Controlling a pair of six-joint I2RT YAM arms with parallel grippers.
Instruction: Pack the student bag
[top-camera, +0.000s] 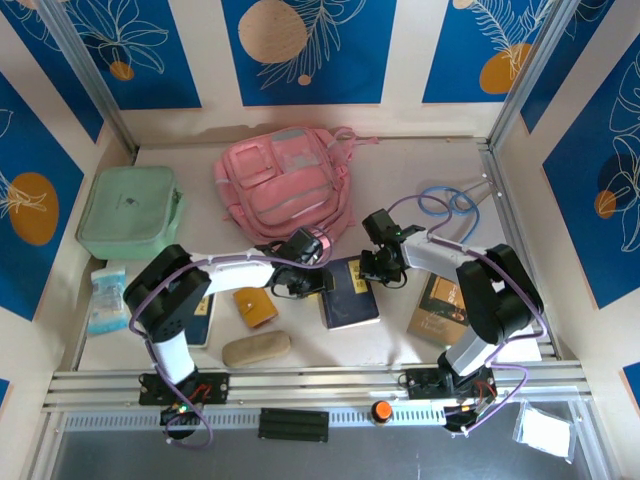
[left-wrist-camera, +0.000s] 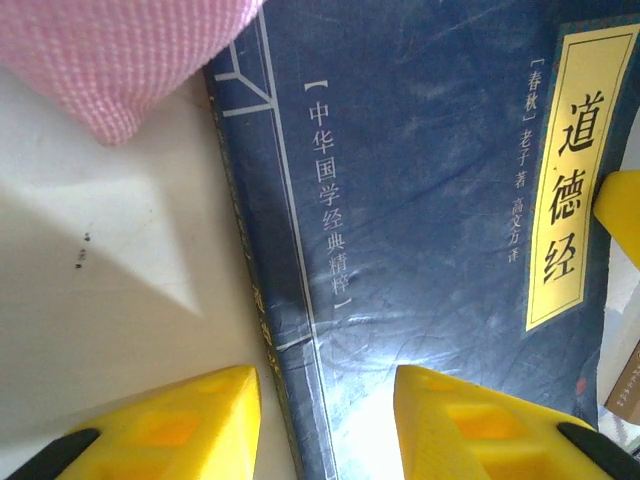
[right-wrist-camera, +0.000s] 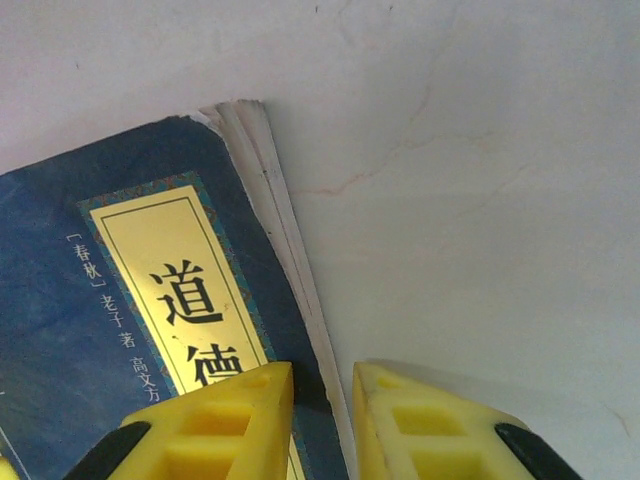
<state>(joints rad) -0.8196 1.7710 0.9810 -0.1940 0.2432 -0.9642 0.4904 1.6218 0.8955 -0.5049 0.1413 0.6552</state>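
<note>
Finding left gripper (left-wrist-camera: 320, 385) parted astride spine edge of blue book (left-wrist-camera: 420, 250); right gripper (right-wrist-camera: 322, 372) a slit apart at its page edge, hold unconfirmable. Beyond the book, overlapping its far corner: student bag (top-camera: 287, 185). Risk: fingers skidding off flat cover, bag fabric dragging on lift.

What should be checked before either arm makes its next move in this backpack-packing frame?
1. Left gripper straddles the spine edge of the blue book: ok.
2. Right gripper straddles the book's page edge: ok.
3. Either grip firm on the book: cannot tell.
4. Student bag open to receive the book: cannot tell; the top view shows no open pocket.
5. Book free of the bag: not ok; pink fabric lies over its corner in the left wrist view.
</note>
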